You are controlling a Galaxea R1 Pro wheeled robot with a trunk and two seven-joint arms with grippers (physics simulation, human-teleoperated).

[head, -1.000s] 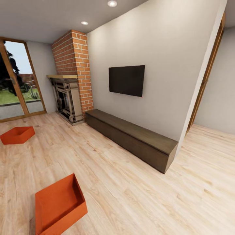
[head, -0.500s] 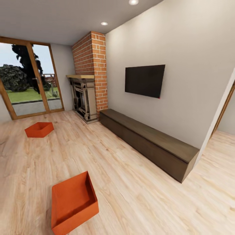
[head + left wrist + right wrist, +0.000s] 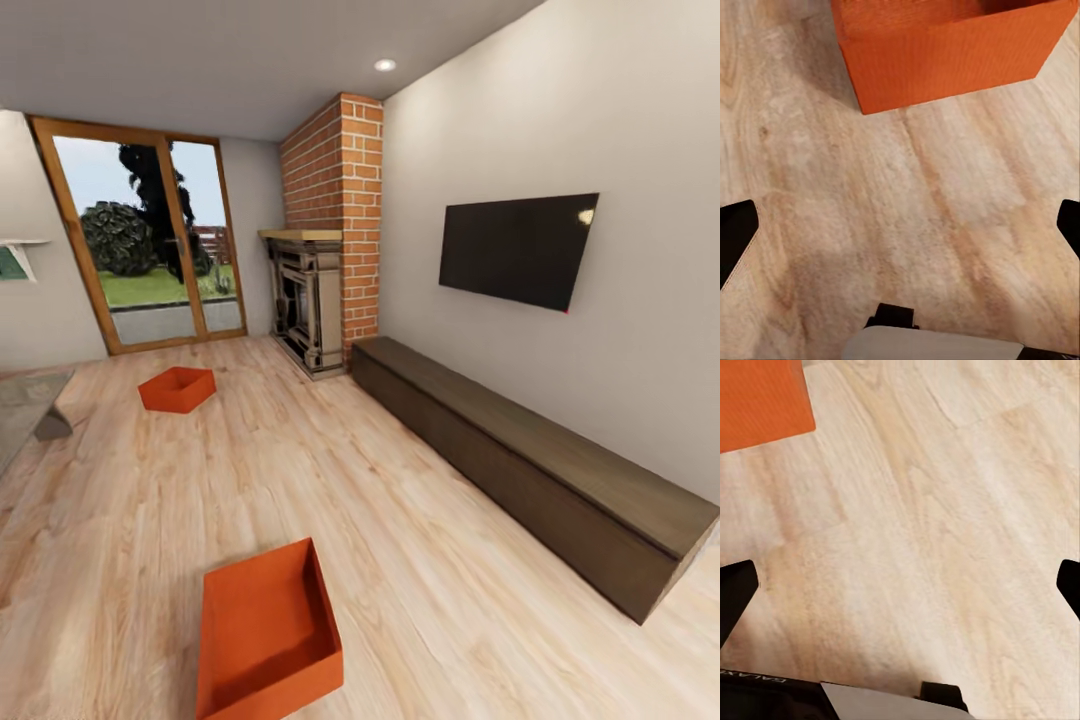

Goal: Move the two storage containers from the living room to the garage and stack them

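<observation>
Two orange-red storage containers are seen on the light wood plank floor (image 3: 420,560) of the living room. The nearer container (image 3: 265,635) lies at the lower edge of the head view, open side up; its inside is seen to be empty, with only the flat orange bottom and thin walls visible. The farther container (image 3: 177,389) rests well apart from it, near the wood-framed glass doors (image 3: 150,245), and it too is seen open-topped with nothing inside. Both are set directly on the planks, neither touching anything else.

A red brick fireplace (image 3: 325,250) stands in the corner beside the doors. Along the beige wall a long dark wooden bench (image 3: 530,470) is placed, with a black television (image 3: 515,248) mounted above it.

In the left wrist view, an outer wall and corner of a container (image 3: 945,60) are shown standing on the planks ahead of the left gripper (image 3: 900,232); its dark fingertips (image 3: 735,240) are seen at opposite edges of the picture, spread wide with nothing between them. In the right wrist view, an orange part of a container (image 3: 761,401) is seen at one corner, and the right gripper (image 3: 900,592) is likewise held wide apart over bare planks, nothing grasped.
</observation>
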